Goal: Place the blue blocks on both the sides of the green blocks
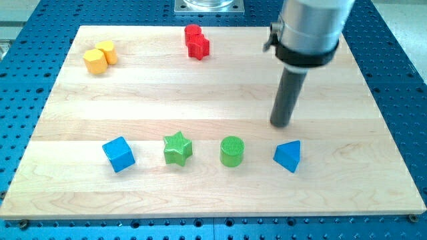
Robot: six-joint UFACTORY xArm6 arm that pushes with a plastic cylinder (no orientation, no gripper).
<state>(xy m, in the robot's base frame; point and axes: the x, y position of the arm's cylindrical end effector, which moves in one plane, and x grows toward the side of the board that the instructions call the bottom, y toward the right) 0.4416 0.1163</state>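
Pale wood-grain surface [200, 87] — banded lighter and darker. Blue cube [119, 154], blue triangular block [288, 157], green star [177, 148], ribbed green cylinder [232, 151], two yellow blocks [100, 57], two red blocks [196, 41] — dark grey rod.

Arm housing [312, 27] cut off by view's top

Single cam, looking down at a steep angle from the view's bottom edge toward the arm's base at top. It's taking in nearly the whole wooden tabletop [220, 93], mid-range, w/ blue perforated surround [400, 80] showing.
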